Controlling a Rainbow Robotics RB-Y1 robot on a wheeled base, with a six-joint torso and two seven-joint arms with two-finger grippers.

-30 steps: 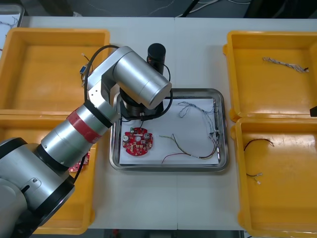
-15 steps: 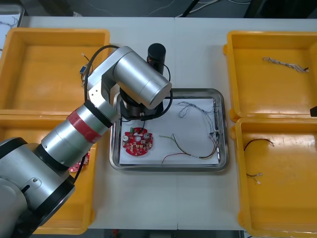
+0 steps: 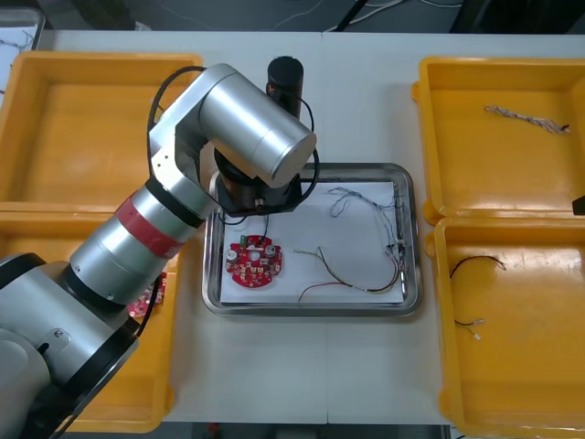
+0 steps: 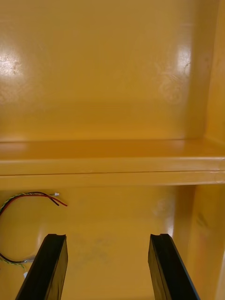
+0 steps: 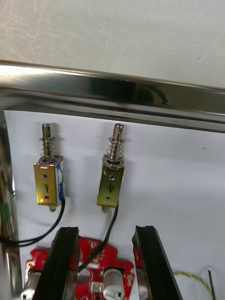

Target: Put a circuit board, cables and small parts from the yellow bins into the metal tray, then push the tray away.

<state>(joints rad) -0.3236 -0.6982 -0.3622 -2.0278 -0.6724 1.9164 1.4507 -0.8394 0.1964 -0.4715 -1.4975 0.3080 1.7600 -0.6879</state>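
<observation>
Metal tray [image 5: 112,91] lies under my left gripper [image 5: 107,229], fingers spread, empty; I'd rise straight up, clear of the small metal parts [image 5: 111,180]

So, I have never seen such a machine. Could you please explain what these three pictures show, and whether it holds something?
It is a robot with two arms, each ending in a two-finger gripper. The wide picture looks down from above the arms at a table. The left arm reaches over the metal tray, which holds a red circuit board and thin cables. At both sides stand yellow bins. The two upright pictures come from cameras on the wrists. The left gripper is open above the tray, holding nothing; beyond its fingers lie two small metal parts. The right gripper is open too, parked over one bin with a cable in it.
</observation>
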